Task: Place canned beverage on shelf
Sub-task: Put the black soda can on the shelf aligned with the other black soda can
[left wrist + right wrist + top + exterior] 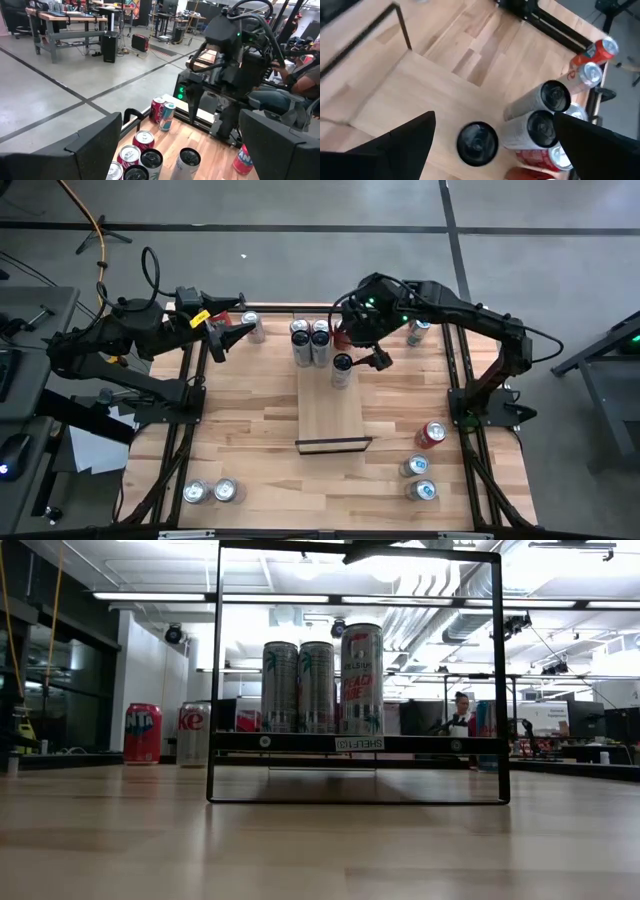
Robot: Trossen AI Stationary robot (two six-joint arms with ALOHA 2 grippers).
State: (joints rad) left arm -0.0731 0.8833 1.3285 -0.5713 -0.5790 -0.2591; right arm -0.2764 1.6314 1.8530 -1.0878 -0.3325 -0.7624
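bare striped tabletop (320, 840) fills the low view's foreground, then the black end rail (358, 675) of the shelf. beyond the rail, three tall cans stand upright on the pale shelf board (333, 415).

seen from above, the shelf runs lengthwise away from the front of the table, its near half bare. two cans, the can pair (310, 340), stand touching at its far end; the newest can (342, 369) stands a little nearer, towards the right edge, its long axis vertical. more cans stand on the table off the shelf: two at the front left, the front cans (212, 491); three down the right side, the right-side cans (423, 464); others at the back.

the right gripper (376, 360) hangs just beside the newest can, on its right, fingers spread wide and holding nothing. in its wrist view that can's dark top (477, 143) sits free in the gap between the two fingers. this looks like a can already delivered and let go. the right arm is nearer the right-side cans, with open tabletop between.

the left gripper (226, 335) waits over the table's far left, also spread wide and empty, pointing towards a can (252, 326) just beside it.
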